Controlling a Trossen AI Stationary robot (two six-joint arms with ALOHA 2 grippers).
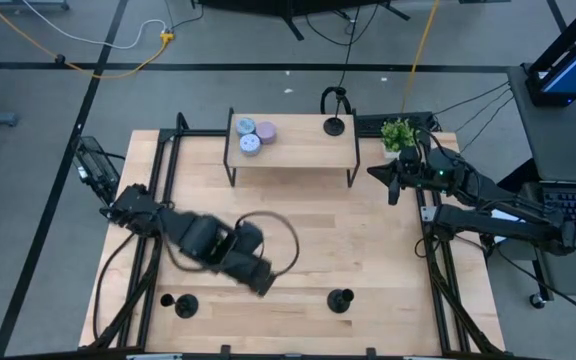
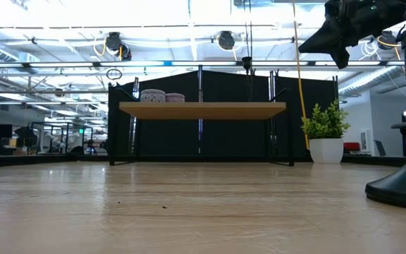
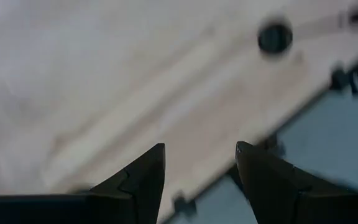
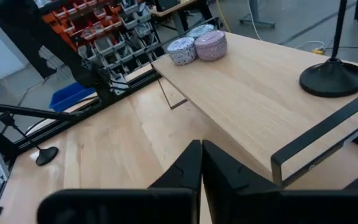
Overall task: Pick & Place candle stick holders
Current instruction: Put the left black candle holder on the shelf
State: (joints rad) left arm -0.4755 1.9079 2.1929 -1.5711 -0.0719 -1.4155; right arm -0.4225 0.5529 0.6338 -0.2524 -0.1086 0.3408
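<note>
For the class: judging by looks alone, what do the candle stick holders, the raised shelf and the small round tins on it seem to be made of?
Candle stick holder: probably metal, matte black; thin stem, flat round base, dull sheen.
Raised shelf: pale wood top with visible grain, satin finish; the legs look like thin black metal rod.
Tins: likely metal with a printed pattern, lilac and pale blue, though the material is uncertain.

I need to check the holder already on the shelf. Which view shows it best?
Right wrist view: the candle stick holder fills the frame's edge, base and stem clear. High view shows it small; low view, only a thin stem; left wrist, nothing.
</note>
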